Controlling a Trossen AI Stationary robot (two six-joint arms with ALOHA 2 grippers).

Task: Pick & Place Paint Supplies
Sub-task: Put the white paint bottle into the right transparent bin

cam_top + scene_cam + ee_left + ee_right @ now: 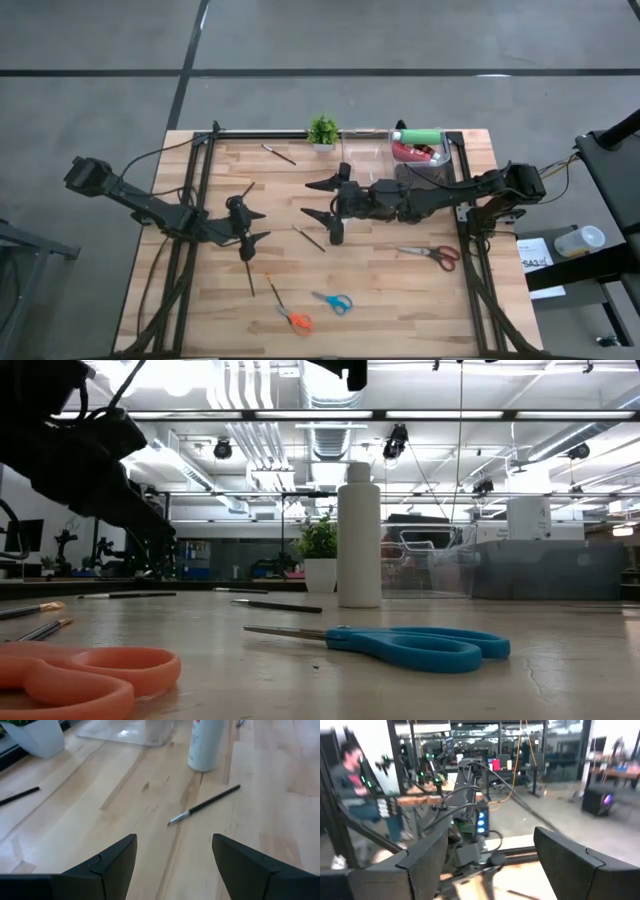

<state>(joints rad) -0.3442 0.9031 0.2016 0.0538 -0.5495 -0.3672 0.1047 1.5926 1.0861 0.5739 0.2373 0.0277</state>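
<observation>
My left gripper [255,226] [175,865] stands open low over the table's left middle, tipped down toward a thin dark brush [202,806] [308,238] that lies flat on the wood. Beyond the brush a white squeeze bottle [205,745] [358,535] stands upright on its base. My right gripper [312,199] [490,865] hangs open and level above the table's middle, pointing toward the left edge, with nothing between its fingers. A green bottle [420,135] and a red one [410,152] lie in a clear container [447,160] at the far right.
A small potted plant [322,130] stands at the far edge, with another brush [278,153] near it. More brushes [250,275] lie near the front. Orange scissors [295,320], blue scissors [333,302] and red scissors [440,255] lie on the near half. A person [350,785] shows beyond the table.
</observation>
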